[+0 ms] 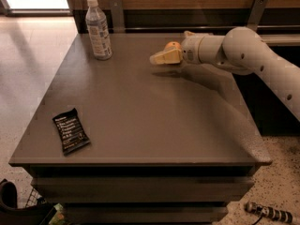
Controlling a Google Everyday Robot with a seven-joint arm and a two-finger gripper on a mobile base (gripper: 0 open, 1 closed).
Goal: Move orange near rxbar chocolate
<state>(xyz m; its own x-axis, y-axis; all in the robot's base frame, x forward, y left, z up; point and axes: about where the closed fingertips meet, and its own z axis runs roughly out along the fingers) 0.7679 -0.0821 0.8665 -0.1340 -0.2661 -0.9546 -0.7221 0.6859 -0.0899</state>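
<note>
Pale-yellow gripper beside the orange, black white-lettered rxbar chocolate, grey-brown table

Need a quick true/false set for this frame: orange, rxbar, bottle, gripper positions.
1. The rxbar chocolate lies flat near the front left corner of the table. True.
2. The water bottle lies on its side. False: it stands upright at the far left of the table.
3. The orange sits beside the rxbar chocolate. False: it is on the far side of the table, well apart from the bar.
4. The gripper is at the orange, reaching in from the right. True.
</note>
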